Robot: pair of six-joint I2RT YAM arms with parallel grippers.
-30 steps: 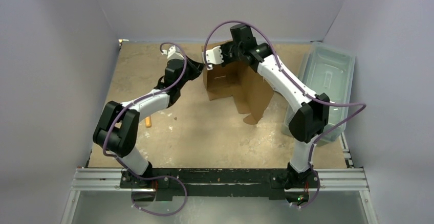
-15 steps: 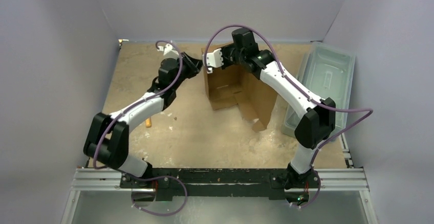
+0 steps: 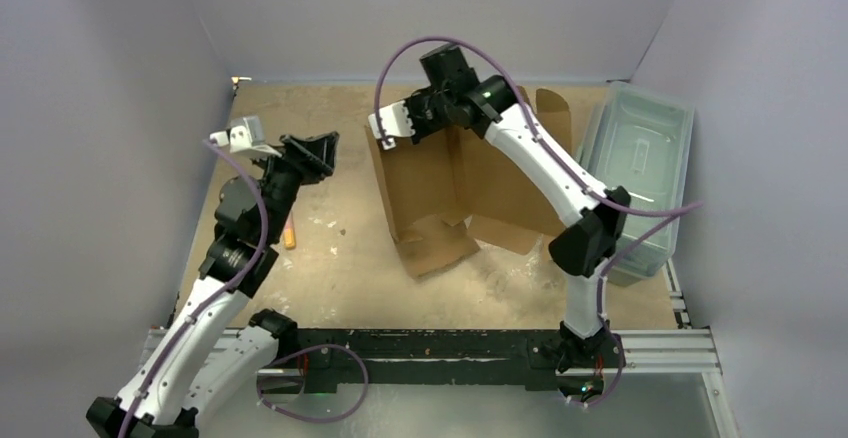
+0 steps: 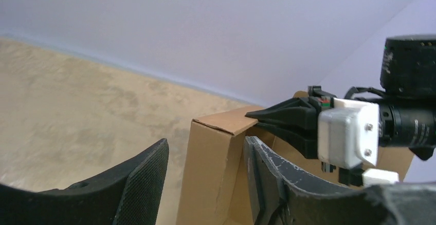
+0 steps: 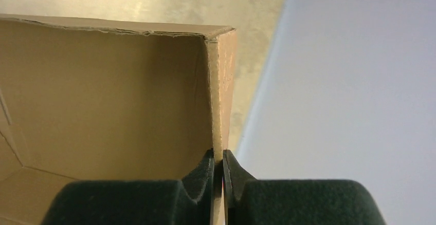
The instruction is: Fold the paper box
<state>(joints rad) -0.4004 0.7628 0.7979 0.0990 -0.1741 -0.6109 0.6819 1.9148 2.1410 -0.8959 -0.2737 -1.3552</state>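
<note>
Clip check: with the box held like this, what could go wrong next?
The right gripper pinches just one thin wall edge of the paper box; it could slip or tear the card. The left gripper stands open, apart from the box, so the unfolded flaps may sag or swing.

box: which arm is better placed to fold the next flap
Right, probably. The right fingers are shut on the box at an upright wall's edge, so that arm can steer the fold. The left fingers are open and apart from the box, off to its left.
</note>
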